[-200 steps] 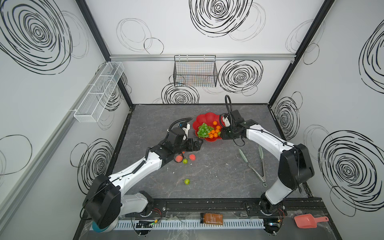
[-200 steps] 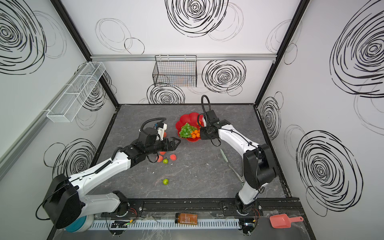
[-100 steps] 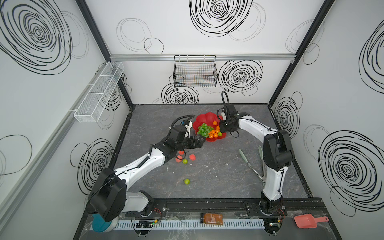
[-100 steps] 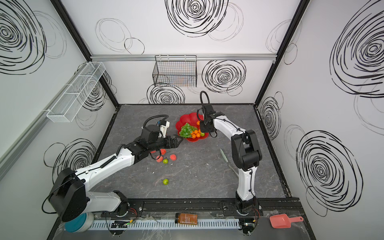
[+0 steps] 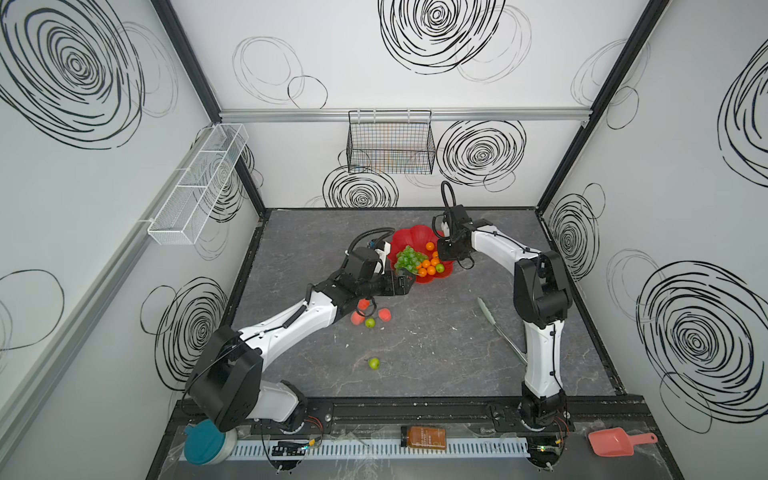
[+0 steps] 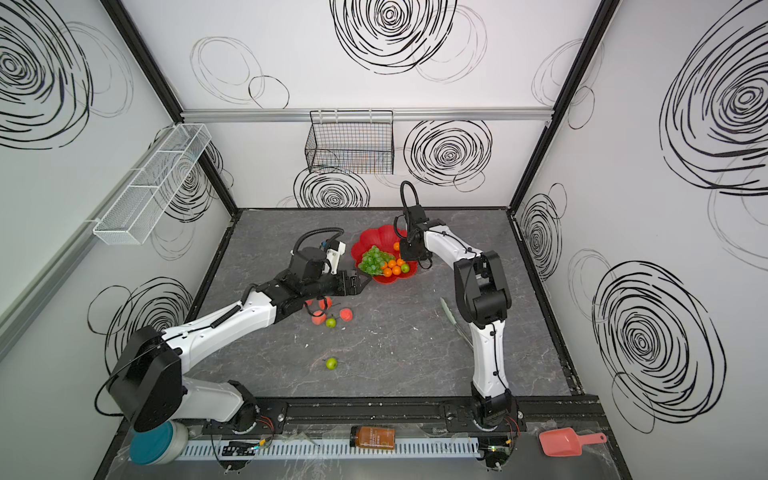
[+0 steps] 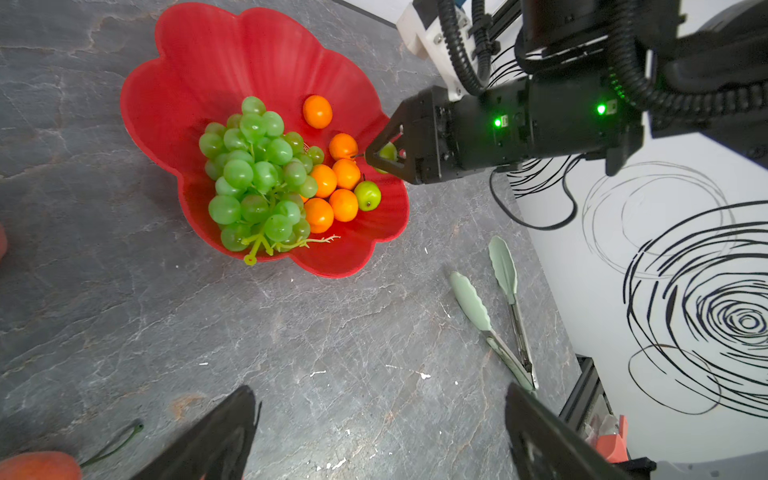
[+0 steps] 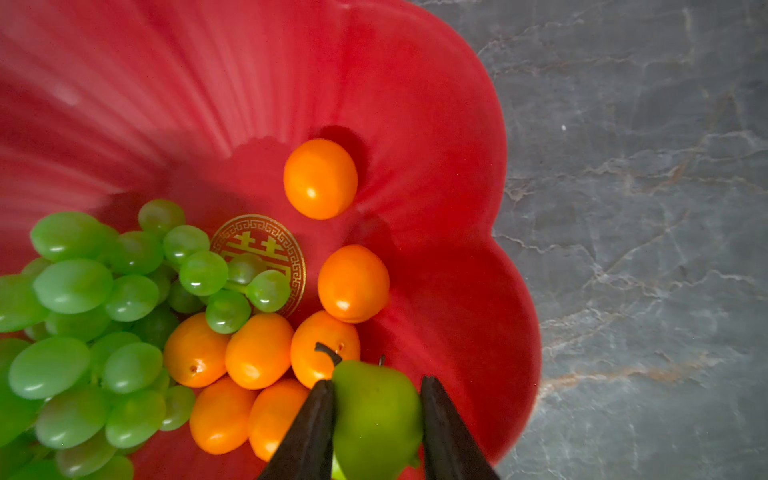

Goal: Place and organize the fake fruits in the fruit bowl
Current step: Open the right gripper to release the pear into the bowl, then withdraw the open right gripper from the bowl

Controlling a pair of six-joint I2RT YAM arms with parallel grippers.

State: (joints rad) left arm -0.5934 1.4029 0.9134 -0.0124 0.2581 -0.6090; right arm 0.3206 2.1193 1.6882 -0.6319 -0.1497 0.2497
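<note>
On the left, the left gripper (image 7: 380, 415) hovers with its jaws spread wide and nothing between them, over bare tabletop (image 7: 208, 324) just short of the fruit bowl (image 7: 199, 62). We judge it is keeping clear so the other arm has room. Beneath its arm lie three pinkish peaches (image 5: 384, 314) and a loose green apple (image 5: 370, 322), with a second loose apple (image 5: 374, 363) nearer the front, none yet in the bowl. The glossy red, petal-edged bowl holds the grape bunch (image 8: 75, 286) on one side, the oranges (image 8: 257, 351) packed against it and a lone orange (image 8: 320, 178) apart. At its right rim the right gripper (image 8: 376, 380) pinches a small stemmed held apple (image 8: 374, 415) above the oranges, presumably to drop it beside the bowl apple (image 7: 368, 195) already there.
</note>
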